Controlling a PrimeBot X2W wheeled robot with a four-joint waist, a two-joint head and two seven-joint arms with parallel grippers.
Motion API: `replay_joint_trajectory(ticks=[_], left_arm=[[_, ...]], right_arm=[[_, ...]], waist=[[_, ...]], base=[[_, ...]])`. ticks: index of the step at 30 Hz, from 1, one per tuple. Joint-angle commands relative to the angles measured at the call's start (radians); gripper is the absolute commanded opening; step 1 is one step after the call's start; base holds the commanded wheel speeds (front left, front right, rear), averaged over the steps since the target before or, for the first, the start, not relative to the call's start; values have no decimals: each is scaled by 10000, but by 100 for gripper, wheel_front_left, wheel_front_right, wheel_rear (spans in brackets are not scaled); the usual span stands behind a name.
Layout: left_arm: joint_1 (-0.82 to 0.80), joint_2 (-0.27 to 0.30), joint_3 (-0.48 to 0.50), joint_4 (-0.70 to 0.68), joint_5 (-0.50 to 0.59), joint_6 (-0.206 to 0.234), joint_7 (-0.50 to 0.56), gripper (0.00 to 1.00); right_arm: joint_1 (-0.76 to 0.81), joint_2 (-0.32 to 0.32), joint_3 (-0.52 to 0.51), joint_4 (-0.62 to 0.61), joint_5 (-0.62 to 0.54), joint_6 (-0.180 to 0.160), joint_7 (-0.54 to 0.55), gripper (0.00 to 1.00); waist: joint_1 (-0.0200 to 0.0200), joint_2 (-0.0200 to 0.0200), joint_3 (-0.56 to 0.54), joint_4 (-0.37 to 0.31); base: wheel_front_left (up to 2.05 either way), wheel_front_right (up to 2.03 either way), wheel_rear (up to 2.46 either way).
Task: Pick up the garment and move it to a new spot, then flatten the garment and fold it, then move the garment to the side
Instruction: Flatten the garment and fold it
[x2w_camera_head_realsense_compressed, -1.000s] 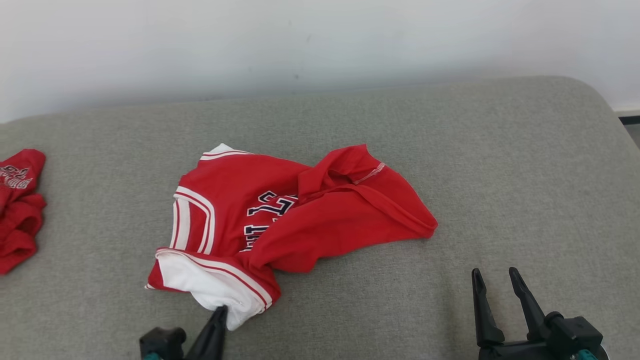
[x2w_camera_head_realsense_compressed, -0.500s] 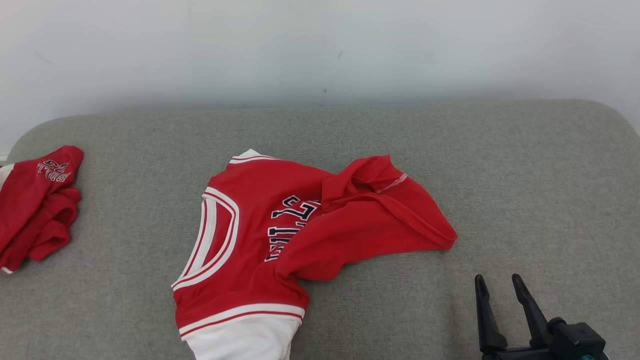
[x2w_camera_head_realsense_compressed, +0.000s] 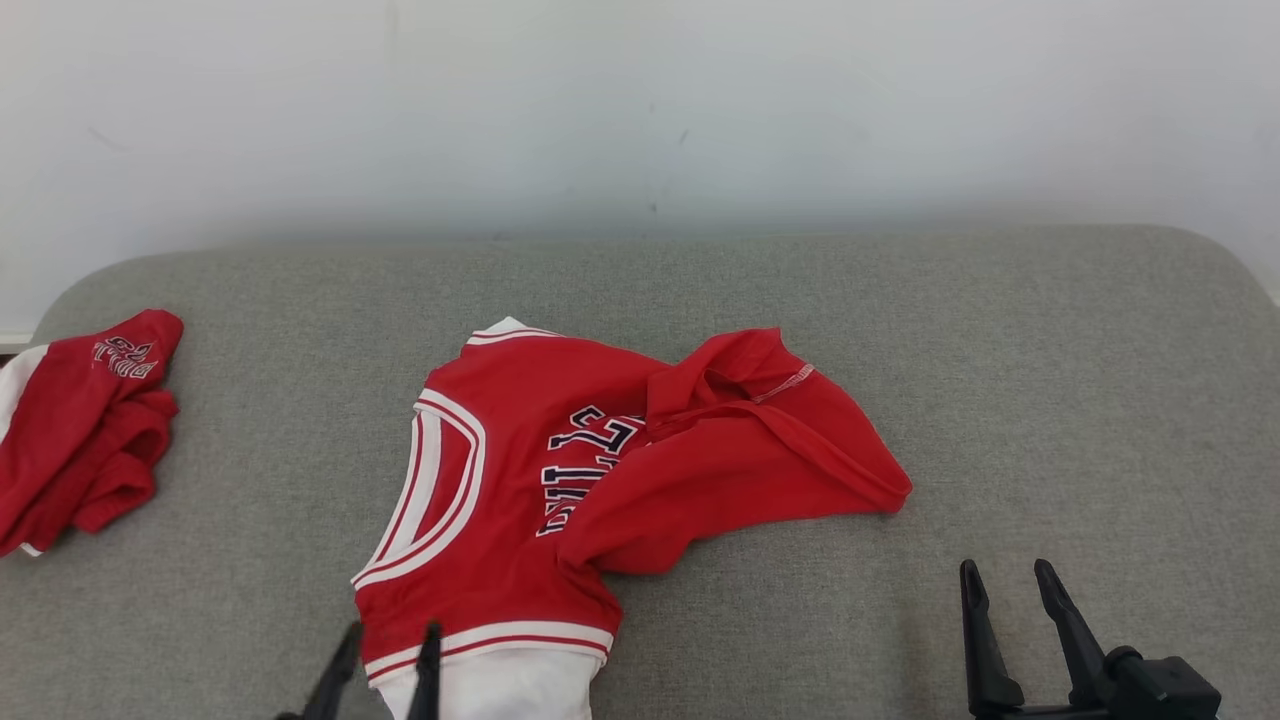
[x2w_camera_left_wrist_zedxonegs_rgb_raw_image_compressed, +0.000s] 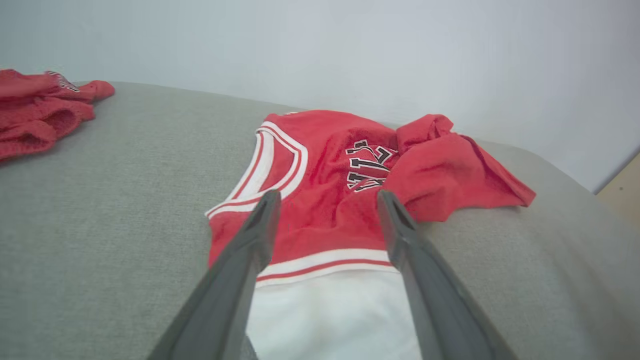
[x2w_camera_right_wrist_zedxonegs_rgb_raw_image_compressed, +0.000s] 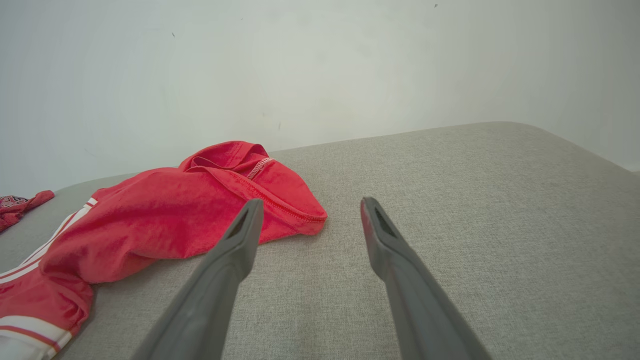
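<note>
The garment (x2w_camera_head_realsense_compressed: 560, 480) is a red jersey with white trim and dark lettering, lying crumpled in the middle of the grey cushion. Its white sleeve end points toward me. My left gripper (x2w_camera_head_realsense_compressed: 390, 640) stands open at the bottom edge, its fingers over that near end. In the left wrist view the garment (x2w_camera_left_wrist_zedxonegs_rgb_raw_image_compressed: 345, 200) lies between and beyond the spread fingers (x2w_camera_left_wrist_zedxonegs_rgb_raw_image_compressed: 250, 245), with nothing gripped. My right gripper (x2w_camera_head_realsense_compressed: 1010, 585) is open at the lower right, apart from the cloth. The right wrist view has the garment (x2w_camera_right_wrist_zedxonegs_rgb_raw_image_compressed: 190, 215) left of the right gripper (x2w_camera_right_wrist_zedxonegs_rgb_raw_image_compressed: 307, 207).
A second red garment (x2w_camera_head_realsense_compressed: 80, 430) lies bunched at the cushion's far left edge, seen too in the left wrist view as a red heap (x2w_camera_left_wrist_zedxonegs_rgb_raw_image_compressed: 40, 110). The grey cushion (x2w_camera_head_realsense_compressed: 1050, 400) has rounded corners and meets a white wall (x2w_camera_head_realsense_compressed: 640, 110) behind.
The left gripper, shut on the white sleeve end a second ago, has let go and stands open. The garment's near end is now drawn out toward me. The head camera has shifted.
</note>
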Motion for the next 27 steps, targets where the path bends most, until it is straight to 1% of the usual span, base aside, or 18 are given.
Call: replay_joint_trajectory(ticks=[1, 3, 5, 7, 9, 14, 16, 20, 27], left_arm=[[-144, 153, 301, -25, 5, 128, -130, 100], [-259, 226, 655, 19, -7, 220, -210, 100], [-300, 431, 943, 158, 210, 332, -241, 100], [-378, 353, 1264, 253, -7, 319, -268, 100], [-444, 439, 1548, 305, 118, 291, -274, 100], [-371, 220, 2059, 515, 241, -24, -279, 100], [-350, 172, 2149, 596, 275, -57, -280, 100], [-415, 38, 2315, 866, 745, -271, -272, 100], [-437, -246, 2558, 981, 1389, -444, -272, 100]], right_arm=[[104, -1, -4, -38, -6, -23, -7, 100], [130, -1, 16, -83, -48, -23, -7, 100], [185, -1, 51, -123, -100, -23, -7, 100], [200, -1, 75, -174, -115, -23, -7, 100], [211, -3, 99, -210, -129, -23, -7, 100], [233, -3, 134, -225, -172, -23, -7, 100], [248, -1, 155, -226, -192, -23, -7, 100], [292, -3, 232, -174, -217, -23, -7, 100], [282, -41, 364, -116, -290, -23, -7, 100]], waist=[[0, 0, -63, -9], [0, 0, -105, -15], [0, 0, -163, -28], [0, 0, -191, -33], [0, 0, -213, -47], [0, 0, -254, -77], [0, 0, -264, -75], [0, 0, -314, -54], [0, 0, -443, -5]], base=[[0, 0, 0], [0, 0, 0], [0, 0, 0], [0, 0, 0], [0, 0, 0], [0, 0, 0], [0, 0, 0], [0, 0, 0], [0, 0, 0]])
